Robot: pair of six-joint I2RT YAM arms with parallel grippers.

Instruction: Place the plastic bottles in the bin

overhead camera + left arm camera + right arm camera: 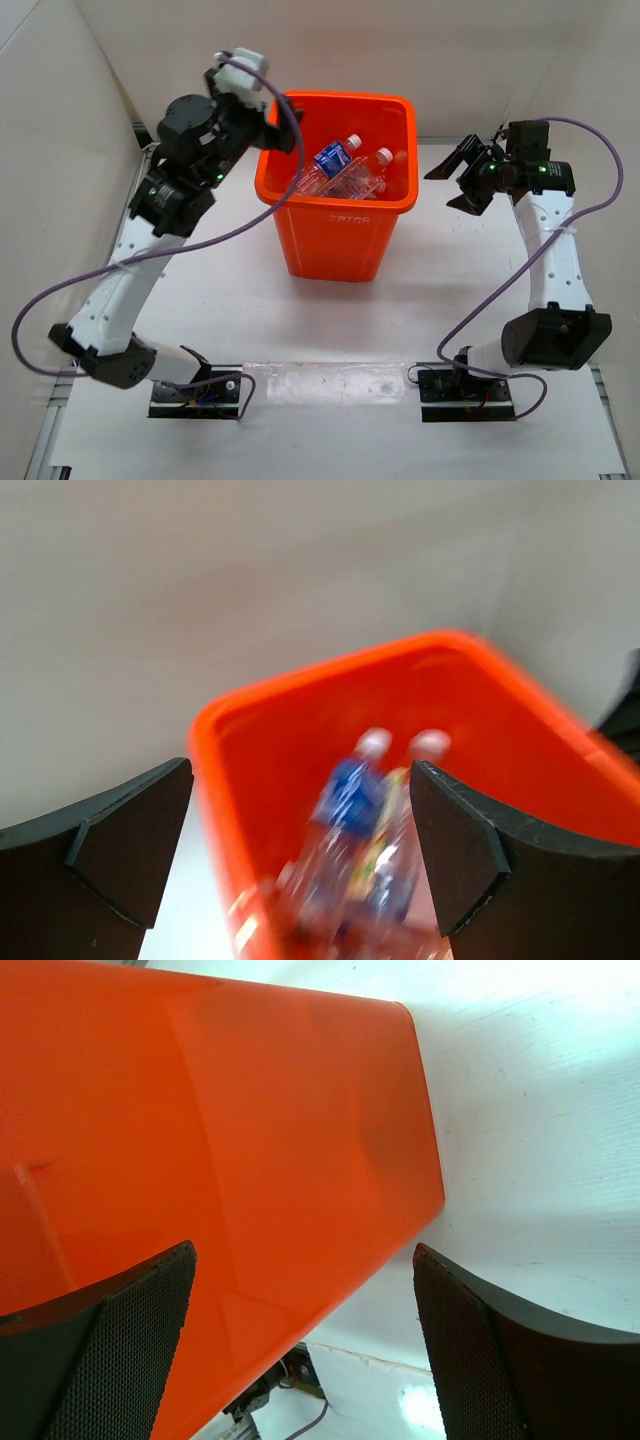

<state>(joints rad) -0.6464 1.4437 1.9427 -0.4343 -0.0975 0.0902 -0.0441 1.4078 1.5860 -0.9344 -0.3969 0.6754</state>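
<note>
Left gripper (278,128): up over the left rim of the bin (335,225), jaws spread wide, nothing between them. My left wrist view looks down past both pads into the orange interior. That view is blurred, but I can make out two white caps and one blue label down there.

Right gripper (452,186): also wide open and empty, off the bin's right side and apart from it, fingers pointing toward the wall. The right wrist view shows only that smooth orange outer wall and some white table (530,1110) beyond it. No contact with the wall that I can see.

Plastic bottles: inside the bin, lying tilted with caps toward the far right corner. The blue-labelled bottle (333,160) is on the left, and a clearer bottle (368,172) lies just beside it on the right. More clear plastic sits under them — can't count it.

Bin stands upright on the table between my two arms, toward the far side, embossed lettering (350,216) on the near face.
</note>
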